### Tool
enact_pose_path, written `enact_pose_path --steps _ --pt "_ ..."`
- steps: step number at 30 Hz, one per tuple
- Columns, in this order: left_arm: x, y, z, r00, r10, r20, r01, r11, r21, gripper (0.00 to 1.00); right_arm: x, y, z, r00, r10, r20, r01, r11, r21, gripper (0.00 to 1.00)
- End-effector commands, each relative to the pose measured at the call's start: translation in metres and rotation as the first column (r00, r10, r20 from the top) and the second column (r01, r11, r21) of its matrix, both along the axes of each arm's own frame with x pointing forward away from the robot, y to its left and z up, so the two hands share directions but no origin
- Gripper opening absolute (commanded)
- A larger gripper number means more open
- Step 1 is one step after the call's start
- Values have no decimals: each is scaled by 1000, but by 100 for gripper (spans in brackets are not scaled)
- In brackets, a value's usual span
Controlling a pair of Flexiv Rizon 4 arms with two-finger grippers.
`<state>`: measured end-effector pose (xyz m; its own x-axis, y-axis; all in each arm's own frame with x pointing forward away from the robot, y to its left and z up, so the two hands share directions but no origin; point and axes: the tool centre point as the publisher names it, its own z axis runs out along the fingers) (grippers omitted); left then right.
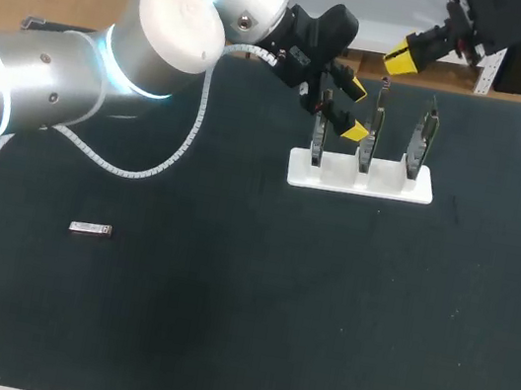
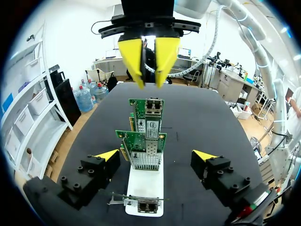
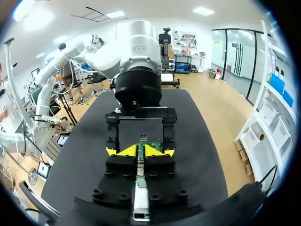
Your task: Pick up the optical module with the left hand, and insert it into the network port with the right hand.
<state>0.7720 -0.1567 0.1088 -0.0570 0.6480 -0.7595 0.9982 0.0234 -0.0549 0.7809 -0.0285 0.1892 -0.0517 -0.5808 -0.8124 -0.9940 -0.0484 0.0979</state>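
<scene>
Noted left gripper (image 1: pixel 355 110) spread wide astride end network card (image 1: pixel 319 135), right gripper (image 1: pixel 399 62) nearly closed and empty, optical module (image 1: pixel 91 229) well apart on table (image 1: pixel 218 328); risks clipping card, missing module.

My left arm (image 1: pixel 48 89) comes in from the left and reaches past the middle, the left gripper (image 1: pixel 353 110) with its fingers spread wide, while my right arm (image 1: pixel 500 20) enters at the far right corner, the right gripper (image 1: pixel 401 60) pointing toward the left one, fingers drawn together.
</scene>
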Motion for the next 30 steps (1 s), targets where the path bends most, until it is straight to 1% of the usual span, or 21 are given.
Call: enact_pose_path --steps 1,13,19,30 --pt "2 -1 1 1000 -1 -3 1 1000 5 100 4 2 -3 1000 9 -9 -9 1000 0 0" --pt "2 -1 1 1000 -1 -3 1 1000 5 100 2 1 -9 1000 7 -28 -8 1000 -11 0" --pt "2 -1 1 1000 -1 -3 1 1000 5 100 3 -1 -19 998 3 -57 -4 1000 -21 0" --pt "2 -1 1 1000 -1 -3 1 1000 5 100 5 -3 -34 996 -12 -86 8 999 -38 0"
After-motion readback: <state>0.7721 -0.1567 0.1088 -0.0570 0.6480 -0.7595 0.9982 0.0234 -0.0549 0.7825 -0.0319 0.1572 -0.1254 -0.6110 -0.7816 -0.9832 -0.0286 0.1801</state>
